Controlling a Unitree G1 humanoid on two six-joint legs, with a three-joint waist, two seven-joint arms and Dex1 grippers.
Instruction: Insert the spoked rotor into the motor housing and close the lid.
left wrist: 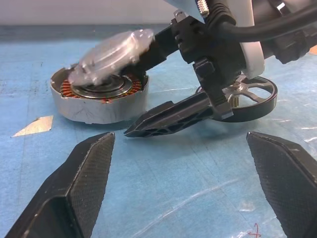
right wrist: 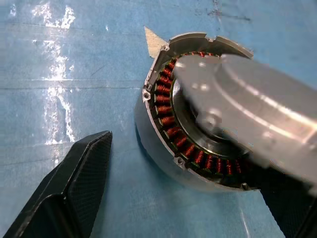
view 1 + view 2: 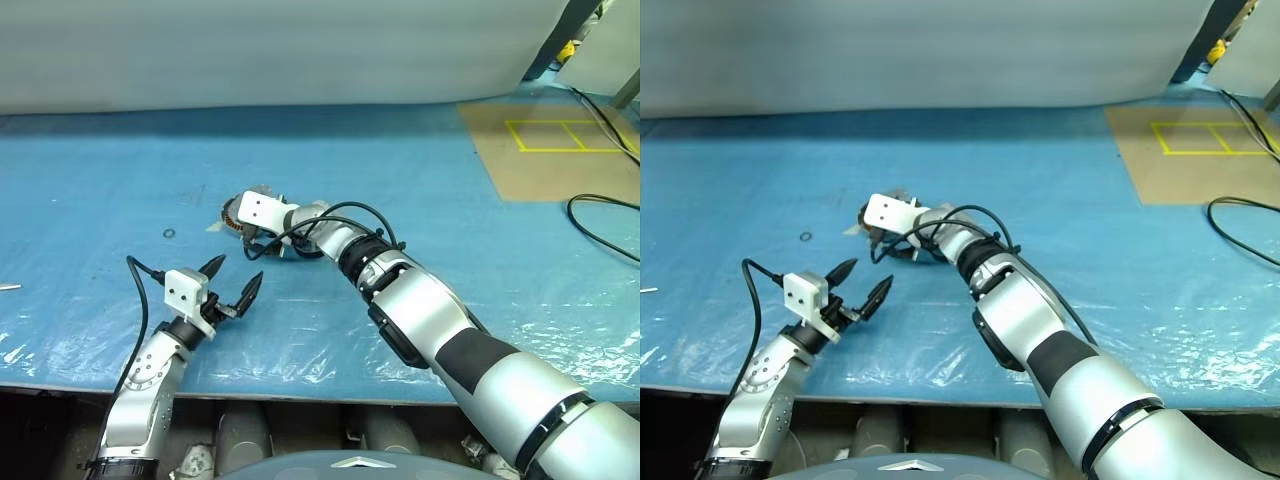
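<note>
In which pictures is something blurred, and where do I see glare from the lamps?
Left wrist view: the grey lid, tilted over the motor housing, is smeared by blur. Right wrist view: the same lid is blurred, while the copper windings stay sharp; white glare streaks lie on the blue plastic sheet.

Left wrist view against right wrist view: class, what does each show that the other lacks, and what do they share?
Left wrist view: the spoked rotor lying on the blue sheet, and the open left end effector. Right wrist view: the housing's inside from above, copper windings ringing it. Both: the motor housing, the lid tilted over it, a finger of the right end effector.
</note>
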